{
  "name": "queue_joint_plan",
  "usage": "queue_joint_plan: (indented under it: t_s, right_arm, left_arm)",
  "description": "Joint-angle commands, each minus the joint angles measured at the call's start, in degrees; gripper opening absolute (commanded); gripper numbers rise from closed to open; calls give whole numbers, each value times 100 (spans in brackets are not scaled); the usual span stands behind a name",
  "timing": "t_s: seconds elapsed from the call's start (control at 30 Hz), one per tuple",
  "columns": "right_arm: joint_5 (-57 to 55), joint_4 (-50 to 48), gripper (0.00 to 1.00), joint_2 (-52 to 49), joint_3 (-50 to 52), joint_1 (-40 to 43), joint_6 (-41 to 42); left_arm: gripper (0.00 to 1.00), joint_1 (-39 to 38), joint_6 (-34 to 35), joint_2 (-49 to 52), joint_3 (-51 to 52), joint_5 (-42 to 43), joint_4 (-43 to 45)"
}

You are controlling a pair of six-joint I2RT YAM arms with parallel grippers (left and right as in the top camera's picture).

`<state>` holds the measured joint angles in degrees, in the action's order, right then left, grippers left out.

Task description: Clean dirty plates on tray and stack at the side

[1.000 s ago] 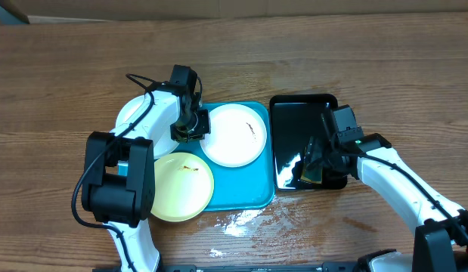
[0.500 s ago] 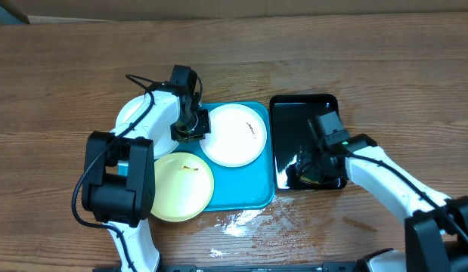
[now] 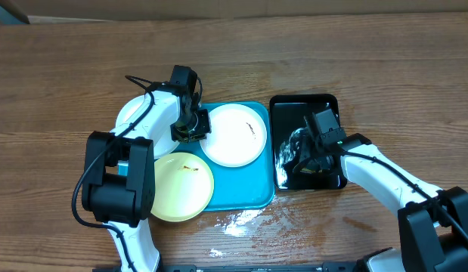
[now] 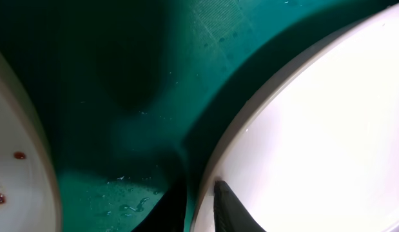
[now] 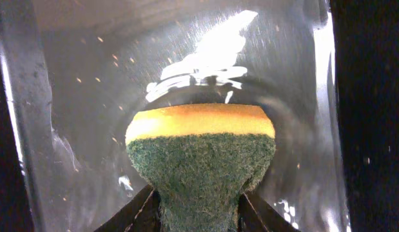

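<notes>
Left gripper (image 3: 190, 130), clamped on the round white plate's (image 3: 234, 134) rim beside it, apparently steadies it on the teal plastic tray (image 3: 249, 193), while right gripper (image 3: 305, 162), pinched tight on a yellow-green sponge (image 5: 200, 151), seemingly wets it in the black water tray (image 3: 302, 106) below.

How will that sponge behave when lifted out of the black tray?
Probably soft: the sponge bulges above the right gripper pinching it. Likely soaked, so heavier and dripping, given the wet sheen in the black tray.

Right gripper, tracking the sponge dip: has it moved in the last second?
Yes. The right gripper has slid left across the black rectangular basin, toward the blue plastic tray.
</notes>
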<state>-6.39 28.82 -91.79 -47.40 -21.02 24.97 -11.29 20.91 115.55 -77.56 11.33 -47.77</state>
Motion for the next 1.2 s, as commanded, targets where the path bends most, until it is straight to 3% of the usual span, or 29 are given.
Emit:
queue_joint_plan:
  t_s: [0.0, 0.07, 0.13, 0.4, 0.53, 0.63, 0.73, 0.77, 0.8, 0.83, 0.87, 1.07, 1.17]
  right_arm:
    - [-109, -125, 52, -28, 13, -15, -256]
    - [-114, -118, 70, -28, 13, -15, -284]
    - [-114, -166, 79, -28, 13, -15, -297]
    - [-260, -828, 79, -280, 15, -15, -509]
    - [-264, -953, 67, -466, 13, -15, -511]
    - [-435, -1064, 40, -476, 9, -13, -511]
    - [-474, -1167, 18, -476, 2, -13, -514]
    - [-474, -1191, 15, -476, 2, -13, -522]
    - [-472, -1198, 31, -476, -13, -13, -535]
    - [-472, -1158, 60, -476, -46, -13, -538]
    - [-468, -1073, 77, -457, -98, -13, -557]
    - [-315, 319, 81, -83, -791, -13, -551]
    - [219, 1001, 73, -31, -879, -15, -549]
  left_arm:
    - [19, -74, 59, 146, -59, 76, -15]
    - [22, -74, 59, 146, -59, 76, -17]
    - [25, -74, 59, 146, -59, 76, -15]
    - [27, -74, 59, 146, -59, 76, -17]
    - [27, -74, 59, 146, -59, 76, -22]
    - [27, -74, 59, 146, -59, 76, -17]
    - [27, -74, 57, 146, -59, 74, -17]
    - [26, -74, 57, 146, -59, 74, -17]
    - [27, -74, 57, 146, -59, 74, -15]
    - [28, -74, 57, 146, -59, 74, -17]
    - [30, -74, 57, 146, -59, 72, -17]
    - [31, -74, 57, 146, -59, 72, -20]
    - [31, -74, 57, 146, -59, 72, -20]
